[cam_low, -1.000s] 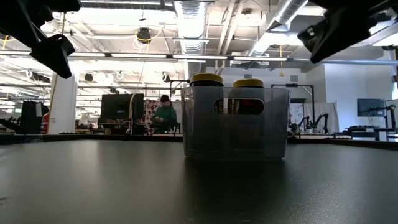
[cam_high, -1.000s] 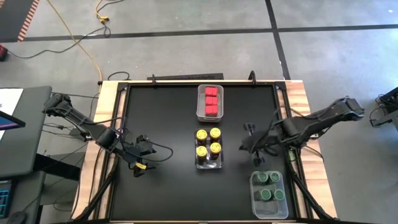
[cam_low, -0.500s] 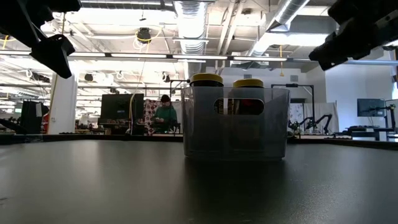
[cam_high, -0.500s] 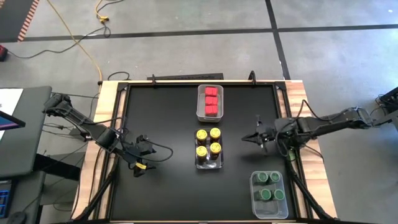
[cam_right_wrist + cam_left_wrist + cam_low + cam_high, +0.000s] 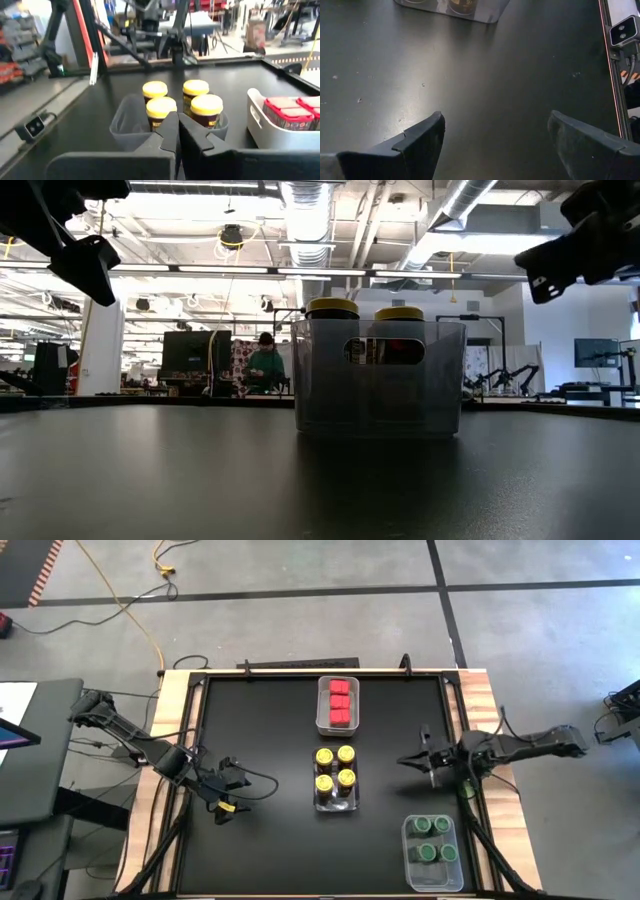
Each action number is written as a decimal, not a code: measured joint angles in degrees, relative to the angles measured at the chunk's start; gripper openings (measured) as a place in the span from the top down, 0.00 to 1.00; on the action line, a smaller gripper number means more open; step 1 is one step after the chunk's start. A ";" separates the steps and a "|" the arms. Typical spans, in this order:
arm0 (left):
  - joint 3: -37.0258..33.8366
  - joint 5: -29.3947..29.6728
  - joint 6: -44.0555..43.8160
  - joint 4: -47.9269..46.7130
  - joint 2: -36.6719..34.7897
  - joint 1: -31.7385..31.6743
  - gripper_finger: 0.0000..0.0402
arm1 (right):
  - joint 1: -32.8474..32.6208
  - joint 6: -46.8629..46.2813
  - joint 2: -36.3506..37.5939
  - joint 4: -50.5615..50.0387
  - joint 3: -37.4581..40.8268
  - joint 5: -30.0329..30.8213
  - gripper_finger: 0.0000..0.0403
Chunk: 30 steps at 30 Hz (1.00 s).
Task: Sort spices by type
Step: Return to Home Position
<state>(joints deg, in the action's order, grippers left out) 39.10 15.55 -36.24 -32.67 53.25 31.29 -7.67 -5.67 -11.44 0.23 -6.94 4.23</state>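
Observation:
Three red square-topped spices sit in a clear bin at the table's far middle. Several yellow-lidded jars stand in a bin at the centre, also seen in the low view. Several green-lidded jars fill a bin at the near right. My left gripper hangs open over the table's left part, slanting down over bare tabletop. My right gripper is shut and empty near the right edge. It points level at the yellow-lidded jars.
The black tabletop lies bare between the bins and the left arm. A raised rail runs along the right edge. A small camera sits at the table's rim. People and benches show in the room behind.
My right gripper has drawn back toward the table's right edge and tipped up from slanting down to level, staying shut; its arm has folded down low beside the table. The bins and jars stand as before.

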 joint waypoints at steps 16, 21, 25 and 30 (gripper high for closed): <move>0.01 0.00 0.00 -0.01 0.00 0.01 0.15 | 3.34 -4.01 11.37 8.39 6.47 0.19 0.91; 0.01 0.01 0.01 0.01 0.00 0.02 0.15 | 3.36 -6.76 10.92 1.66 6.47 -1.12 0.91; 0.01 0.00 0.00 0.00 0.00 0.01 0.15 | 3.28 -6.50 10.15 0.97 6.49 -3.72 0.91; 0.01 0.00 0.01 -0.04 0.00 0.02 0.15 | 3.38 -5.46 8.78 0.85 6.49 -3.89 0.91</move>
<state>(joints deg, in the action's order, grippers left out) 39.11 15.55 -36.23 -32.71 53.25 31.31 -4.30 -11.13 -2.66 1.08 -0.45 0.34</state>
